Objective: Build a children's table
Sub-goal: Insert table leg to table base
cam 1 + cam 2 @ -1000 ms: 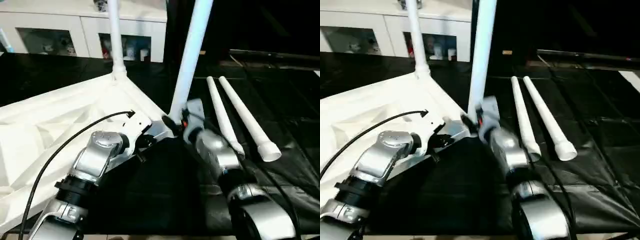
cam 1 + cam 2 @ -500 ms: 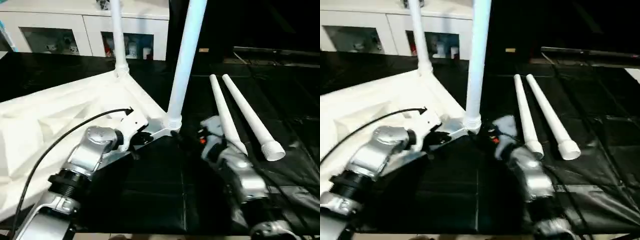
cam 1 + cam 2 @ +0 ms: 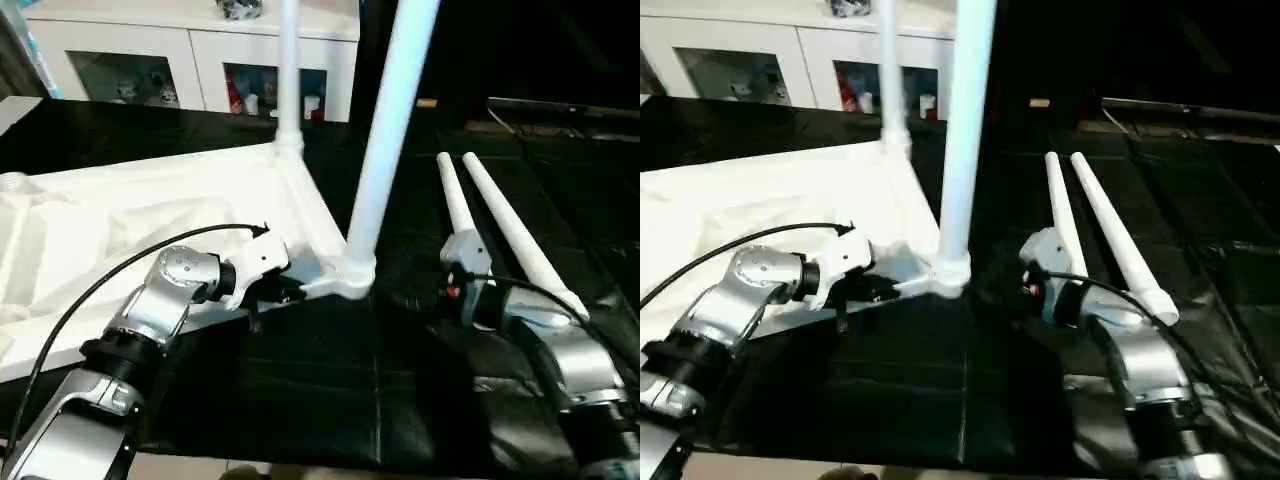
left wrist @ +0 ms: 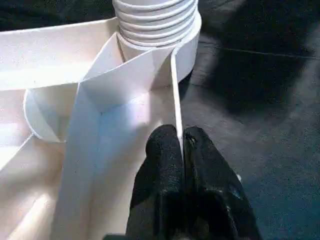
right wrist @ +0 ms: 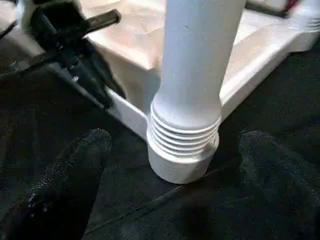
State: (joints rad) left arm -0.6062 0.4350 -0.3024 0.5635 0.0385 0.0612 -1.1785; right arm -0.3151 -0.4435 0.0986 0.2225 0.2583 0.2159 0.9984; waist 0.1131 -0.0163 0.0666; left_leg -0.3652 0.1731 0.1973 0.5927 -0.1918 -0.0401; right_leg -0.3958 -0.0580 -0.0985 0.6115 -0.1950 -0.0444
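Table top [image 3: 150, 215] rim pinched by left claw [image 4: 181, 150], right claw [image 5: 170, 165] spread wide, empty.

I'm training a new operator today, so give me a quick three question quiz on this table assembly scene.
1. True or false: the left gripper is shut on the tabletop rim.
2. How many loose legs lie on the black mat?
A one
B two
C three
3. Fill in: the right gripper is ____, with the near corner leg standing ahead of its fingers.

Key: 1 true; 2 B; 3 open.
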